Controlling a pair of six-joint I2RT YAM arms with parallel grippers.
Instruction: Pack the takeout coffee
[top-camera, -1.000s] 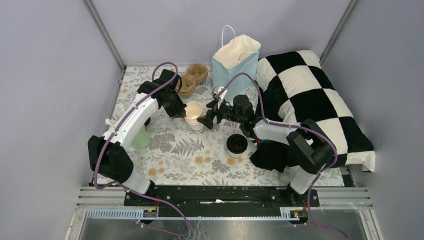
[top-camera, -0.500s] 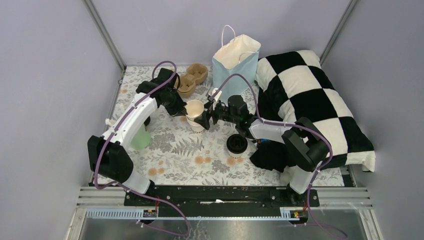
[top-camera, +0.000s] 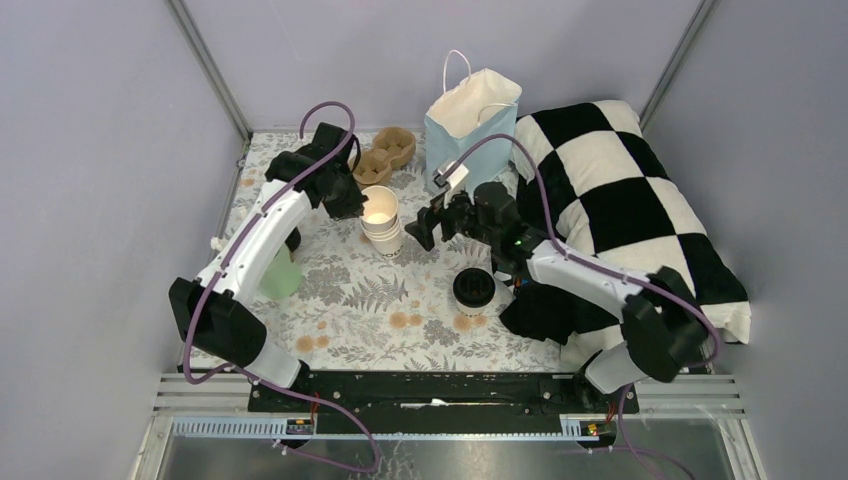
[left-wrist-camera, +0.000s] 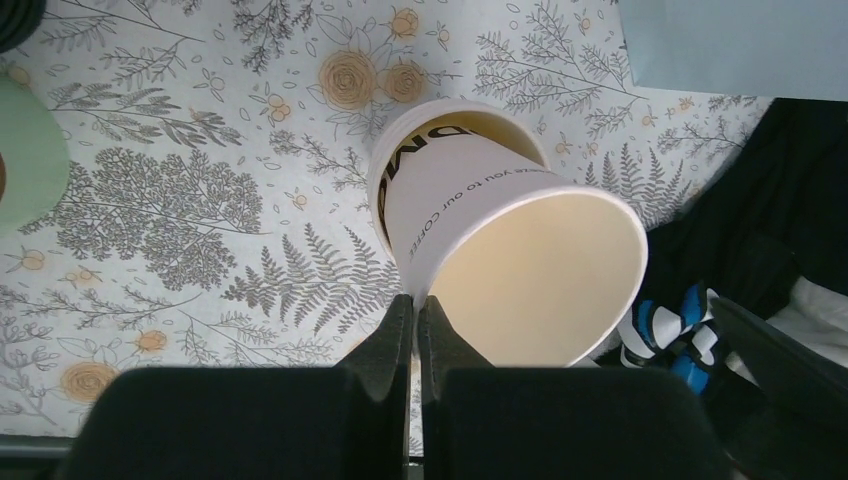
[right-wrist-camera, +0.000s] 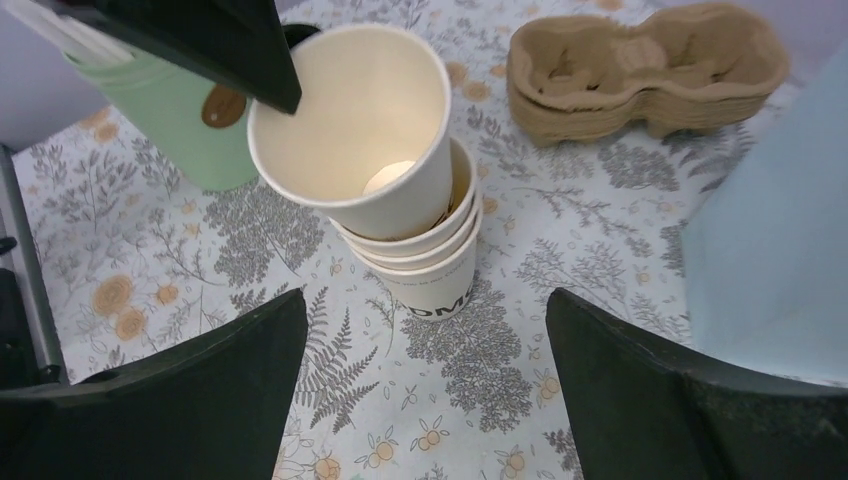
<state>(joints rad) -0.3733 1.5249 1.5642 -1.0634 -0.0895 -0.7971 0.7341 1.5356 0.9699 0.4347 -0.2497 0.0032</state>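
Note:
One takeout coffee (top-camera: 473, 288), a small cup with a black lid, stands near the table's middle. My left gripper (left-wrist-camera: 414, 300) is shut on the rim of the top cream paper cup (left-wrist-camera: 510, 260). It holds that cup tilted and partly out of the stack of lidless cups (right-wrist-camera: 430, 270). In the top view the left gripper (top-camera: 357, 208) is at the stack's (top-camera: 383, 228) left. My right gripper (right-wrist-camera: 425, 305) is open and empty, just right of the stack (top-camera: 422, 232). The blue bag (top-camera: 470, 125) stands open at the back.
Brown cup carriers (top-camera: 385, 158) lie at the back, left of the bag. A mint-green cup (top-camera: 283, 275) with white sticks stands at the left. A black-and-white checked cushion (top-camera: 620, 200) fills the right side, with dark cloth (top-camera: 540, 310) at its near edge.
My left gripper has tilted the top cup up out of the stack and shifted slightly towards the back. My right gripper has drawn back a little from the stack, to the right.

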